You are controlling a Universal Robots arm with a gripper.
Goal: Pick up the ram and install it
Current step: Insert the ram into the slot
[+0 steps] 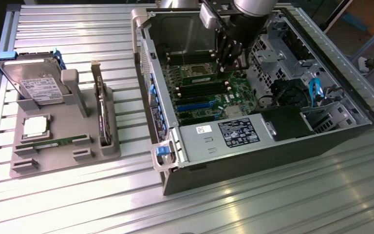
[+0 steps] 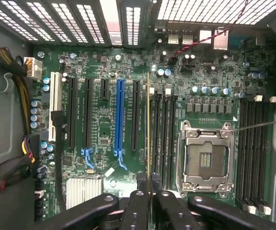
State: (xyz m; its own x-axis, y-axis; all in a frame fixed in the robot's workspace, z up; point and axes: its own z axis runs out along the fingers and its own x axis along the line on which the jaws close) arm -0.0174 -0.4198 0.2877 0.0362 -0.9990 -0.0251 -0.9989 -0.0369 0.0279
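Note:
My gripper (image 2: 148, 179) is shut on the ram (image 2: 148, 124), which I see edge-on in the wrist view as a thin yellowish-green line running away from the fingers. It lies parallel to the bank of black memory slots (image 2: 163, 139) beside the empty processor socket (image 2: 205, 155), just at the side of the outermost slot. I cannot tell if it touches the board. In the exterior view the gripper (image 1: 230, 61) reaches down into the open computer case (image 1: 174, 170), over the green motherboard (image 1: 239, 92) near the processor socket (image 1: 200, 73).
A grey tray (image 1: 109, 151) at the exterior view's left holds a hard drive (image 1: 37, 85), a square silver processor (image 1: 36, 126), another green memory stick (image 1: 44, 144) standing on its long edge, and an upright card (image 1: 99, 105). Case walls, the drive cage (image 1: 284, 53) and cables (image 1: 313, 92) surround the gripper.

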